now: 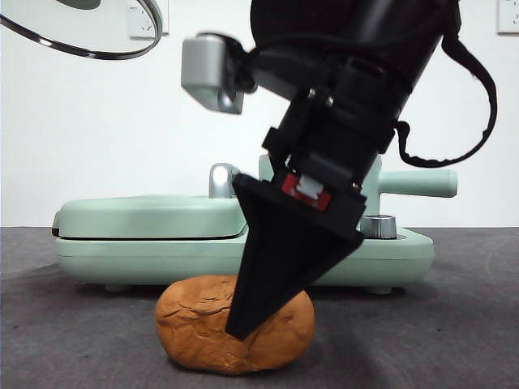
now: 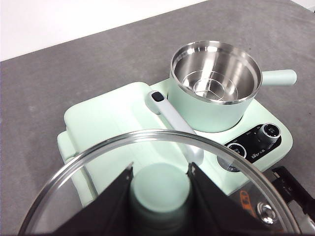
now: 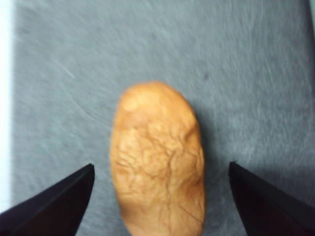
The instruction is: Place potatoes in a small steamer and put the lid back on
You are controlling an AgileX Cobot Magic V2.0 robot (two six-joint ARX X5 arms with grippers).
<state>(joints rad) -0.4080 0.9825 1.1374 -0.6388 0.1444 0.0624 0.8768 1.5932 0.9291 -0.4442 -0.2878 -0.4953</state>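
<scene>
The potato [image 3: 157, 162], an orange-brown oval lump with cracked skin, lies on the dark table in front of the appliance [image 1: 195, 324]. My right gripper [image 3: 161, 166] hangs over it, open, one jaw on each side and neither touching; the front view shows it [image 1: 243, 320] coming down from above with its tip in front of the potato. The small steamer [image 2: 214, 83] stands uncovered, its steel inside bare, its handle [image 1: 418, 183] pointing right. My left gripper [image 2: 161, 169] is shut on the knob of the glass lid [image 2: 74, 196], held high at the upper left [image 1: 81, 36].
The mint-green base [image 2: 113, 118] carries a flat griddle cover [image 1: 146, 217] with a chrome handle [image 2: 172, 123] beside the steamer. Silver dials [image 2: 268, 132] sit on its front edge. The right arm hides most of the steamer in the front view.
</scene>
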